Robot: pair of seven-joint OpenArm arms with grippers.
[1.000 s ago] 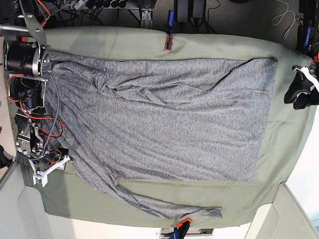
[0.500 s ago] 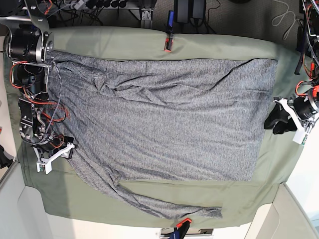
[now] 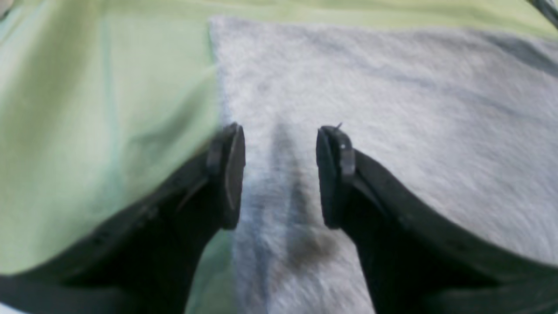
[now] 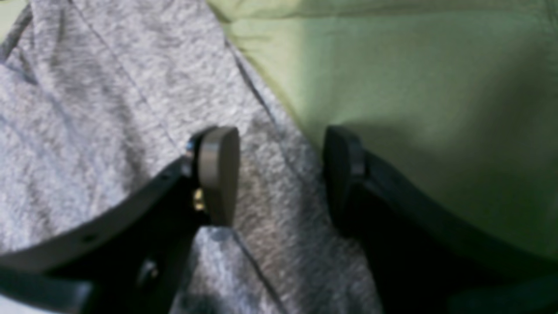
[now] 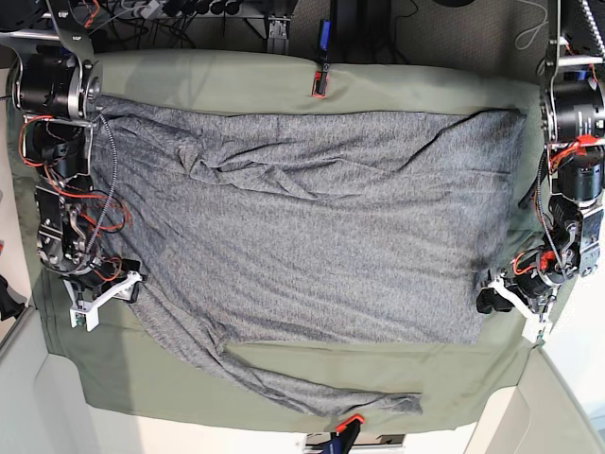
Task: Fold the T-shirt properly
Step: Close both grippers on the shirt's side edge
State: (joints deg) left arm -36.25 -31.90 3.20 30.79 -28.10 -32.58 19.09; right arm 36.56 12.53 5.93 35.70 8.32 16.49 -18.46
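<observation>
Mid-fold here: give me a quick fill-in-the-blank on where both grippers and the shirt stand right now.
1. The T-shirt lies on a ____ cloth.
2. The left gripper has its jaws ____ over the shirt's edge.
3. The right gripper straddles the shirt's ____, jaws open.

Missing: green; open; edge

Even, soft overhead light in the base view; both wrist views are blurred, fingers casting shadows.

T-shirt (image 5: pixel 312 227) spread on cloth (image 5: pixel 236 80); tools at opposite edges.
</observation>
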